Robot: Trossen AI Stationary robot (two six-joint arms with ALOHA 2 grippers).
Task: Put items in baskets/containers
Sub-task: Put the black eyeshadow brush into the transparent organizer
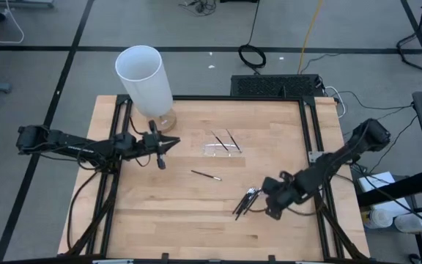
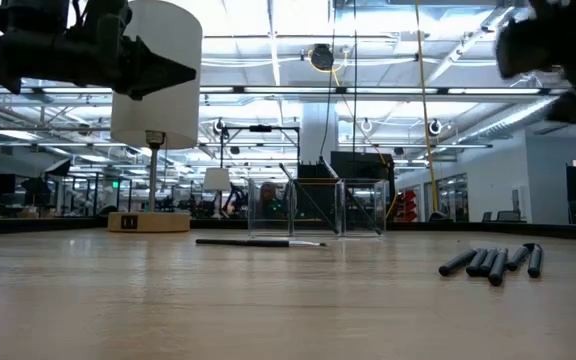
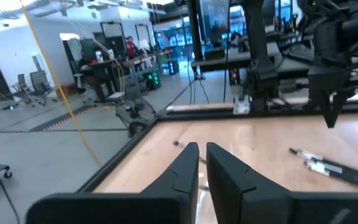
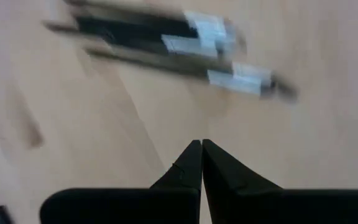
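Sticks point(image 1: 245, 202): thin, dark, silvery-tipped, bundled; tray point(image 1: 221, 149) clear plastic, seemingly rectangular.

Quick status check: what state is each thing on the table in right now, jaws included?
Clear tray: upright on the table, two brushes lying in or across it.
Single brush: flat on the table, outside the tray.
Brush bunch: flat, loose, by the right gripper.
Right gripper: jaws shut, empty.
Left gripper: raised, jaws slightly parted, empty.
White cylinder: upright.

Upper left: tall white cylinder point(image 1: 145, 81) on wooden base point(image 1: 166, 122); cables point(image 1: 253, 55) on floor at top.
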